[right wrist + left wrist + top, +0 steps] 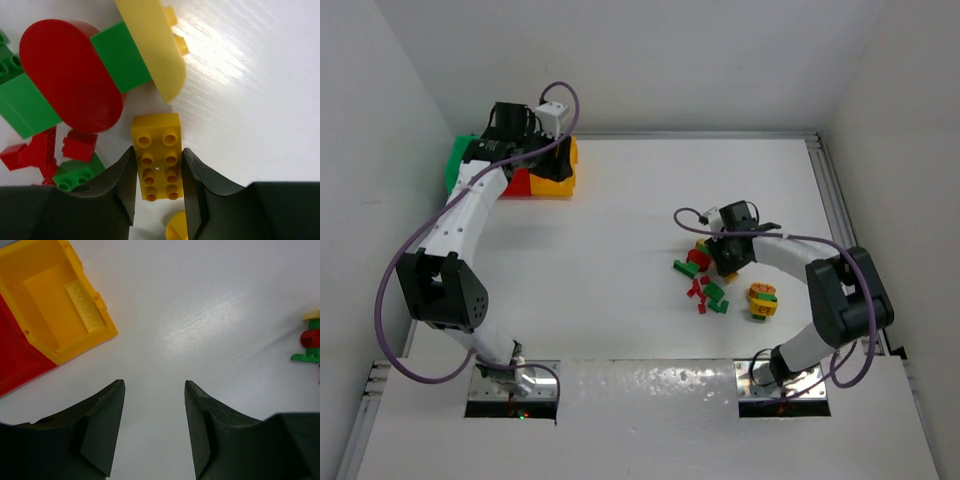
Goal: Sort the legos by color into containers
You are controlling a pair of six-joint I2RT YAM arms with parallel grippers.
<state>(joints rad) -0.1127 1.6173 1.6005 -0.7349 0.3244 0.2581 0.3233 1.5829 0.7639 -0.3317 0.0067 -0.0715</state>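
One yellow plate [87, 306] is seen in the yellow bin [45, 300]; many legos [705, 285] are left on the surface [620, 220]. A yellow brick [156, 130] is gripped by the right end effector [158, 155]; the left end effector [154, 387] is held open.

No lettering, label or number is legible anywhere.

The white counter [640, 200] carries three joined bins [563, 181] at its far left: green, red, yellow. Right of centre lie scattered legos [705, 290], a yellow brick [157, 155] among them, and a stacked clump [762, 300] just right.
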